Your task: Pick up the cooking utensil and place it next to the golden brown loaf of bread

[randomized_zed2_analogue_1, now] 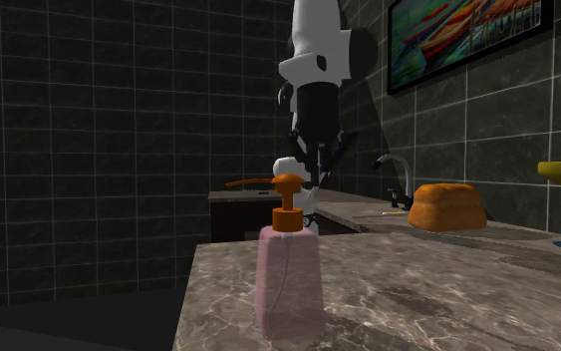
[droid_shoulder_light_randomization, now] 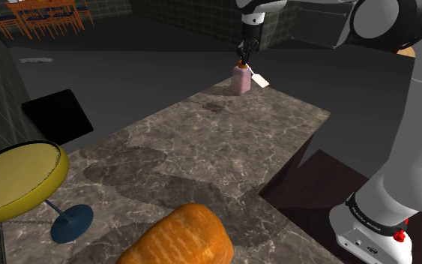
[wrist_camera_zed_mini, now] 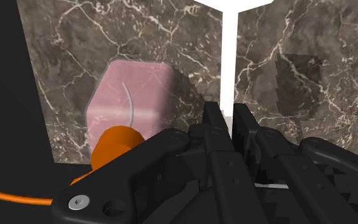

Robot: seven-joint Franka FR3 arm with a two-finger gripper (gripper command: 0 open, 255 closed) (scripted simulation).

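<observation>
Well, the fingers (wrist_camera_zed_mini: pixel 213 119) pinched the thin white utensil (wrist_camera_zed_mini: pixel 228 76) right beside the pink soap bottle (wrist_camera_zed_mini: pixel 130 95). Swinging toward the bread (droid_shoulder_light_randomization: pixel 183 236) could tip that bottle, or the utensil might slip.

Loaf (droid_shoulder_light_randomization: pixel 183 236): near end cut off by the shoulder view's bottom edge.
Spatula (wrist_camera_zed_mini: pixel 229 57): blade cropped at the wrist view's edge; handle's end hidden between the clamped fingers of my gripper (wrist_camera_zed_mini: pixel 228 113).
Yellow glass: bowl cut off at the shoulder view's left edge.

White arm (droid_shoulder_light_randomization: pixel 415 142), dark joints (droid_shoulder_light_randomization: pixel 374 210), black hand (wrist_camera_zed_mini: pixel 228 114), silver screw (wrist_camera_zed_mini: pixel 77 202), red base knob (droid_shoulder_light_randomization: pixel 401 236)
</observation>
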